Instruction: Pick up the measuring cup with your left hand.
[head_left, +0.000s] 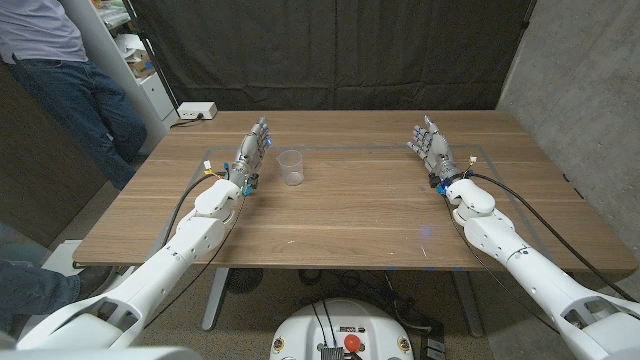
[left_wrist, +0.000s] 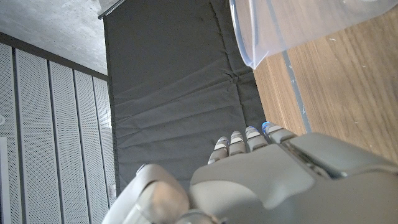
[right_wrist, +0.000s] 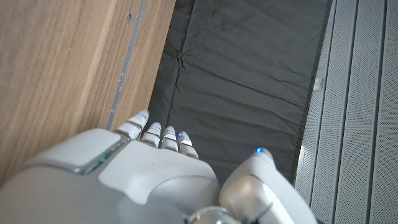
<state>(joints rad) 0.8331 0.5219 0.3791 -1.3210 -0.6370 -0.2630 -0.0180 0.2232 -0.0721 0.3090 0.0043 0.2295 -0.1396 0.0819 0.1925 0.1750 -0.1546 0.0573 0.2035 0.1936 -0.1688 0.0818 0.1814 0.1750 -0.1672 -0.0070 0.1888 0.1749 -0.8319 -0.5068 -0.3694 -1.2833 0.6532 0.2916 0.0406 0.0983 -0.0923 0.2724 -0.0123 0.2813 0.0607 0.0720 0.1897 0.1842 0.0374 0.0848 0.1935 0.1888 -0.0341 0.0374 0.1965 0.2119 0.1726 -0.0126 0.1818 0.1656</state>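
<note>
backdrop: black wrinkled cloth curtain (head_left: 340, 50) behind the far edge, grey concrete wall (head_left: 580, 80) on the robot's right
worktop: brown rectangular wooden worktop (head_left: 350, 215), faint taped outline on the surface
person: standing at the far left corner, grey shirt and dark jeans (head_left: 70, 80), off the worktop
left arm: white jointed arm (head_left: 190, 240) coming in from the near left corner, black cable along it
right arm: white jointed arm (head_left: 510, 245) from the near right corner, same cable
left hand: grey robot left hand (head_left: 252, 150) raised on its edge, fingers (left_wrist: 239, 140) straight and apart, holding nothing, palm side toward the cup
right hand: grey robot right hand (head_left: 429, 145) raised above the right part of the worktop, fingers (right_wrist: 155, 134) spread and pointing level toward the far edge, holding nothing
cup: small clear plastic measuring cup (head_left: 290, 166), upright, just beside the left hand on its inner side, not touched; in the left wrist view its rim (left_wrist: 292, 28) looms close beside the hand
box: small white box (head_left: 196, 112) at the far left corner, well apart from the cup
</note>
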